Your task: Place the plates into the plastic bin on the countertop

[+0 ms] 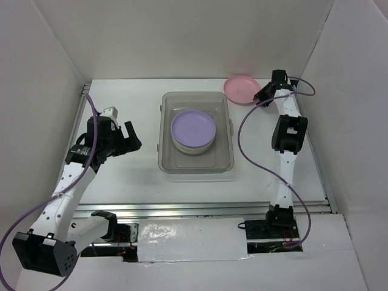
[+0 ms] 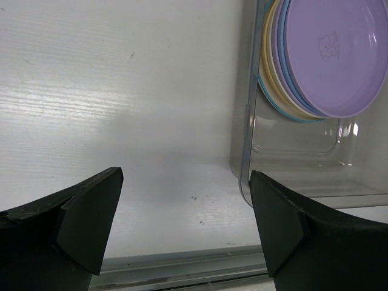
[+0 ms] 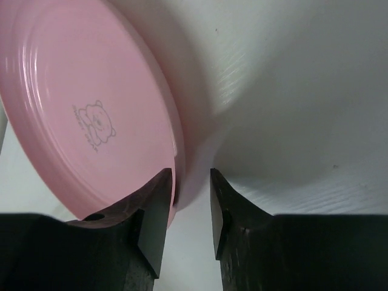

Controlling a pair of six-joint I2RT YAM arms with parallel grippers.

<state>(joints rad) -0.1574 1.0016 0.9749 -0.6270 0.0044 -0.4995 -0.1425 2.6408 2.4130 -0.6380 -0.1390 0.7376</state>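
The clear plastic bin (image 1: 225,159) stands mid-countertop and holds a stack of plates with a lilac one (image 1: 193,128) on top. In the left wrist view the bin (image 2: 291,163) shows lilac, blue and cream edges in the stack (image 2: 333,54). A pink plate (image 1: 239,89) lies at the back right. My right gripper (image 1: 259,97) is at its right rim. In the right wrist view the pink plate (image 3: 79,91) has its rim inside the half-closed right gripper (image 3: 191,173), against the left finger, with a gap to the right finger. My left gripper (image 1: 130,138) hangs wide open left of the bin, holding nothing.
White walls close in the countertop (image 1: 121,176) at the back and on both sides, and the back right corner is close to the pink plate. A metal rail (image 1: 200,209) runs along the front edge. Purple cables loop beside both arms.
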